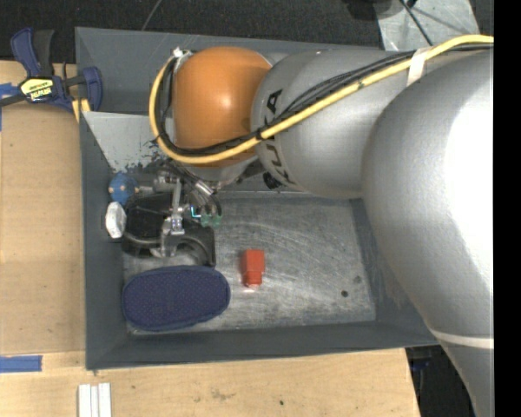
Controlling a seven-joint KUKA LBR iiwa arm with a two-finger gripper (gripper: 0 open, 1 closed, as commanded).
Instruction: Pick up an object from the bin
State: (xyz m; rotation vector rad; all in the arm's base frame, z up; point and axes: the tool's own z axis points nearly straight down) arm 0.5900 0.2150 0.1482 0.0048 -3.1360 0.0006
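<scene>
Pincer (184,220), whether apart or together cannot be told, poised over a black object (143,224) just behind the dark blue oval pouch (175,298); a descent centred on it should avoid snagging the pouch.

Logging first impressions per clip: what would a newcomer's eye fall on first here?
The silver arm with its orange wrist cover looms at the upper right, its gripper low over a black thing at the bin's left. A dark blue oval pouch lies in the lower-left corner, and a small red block sits alone right of it.
</scene>
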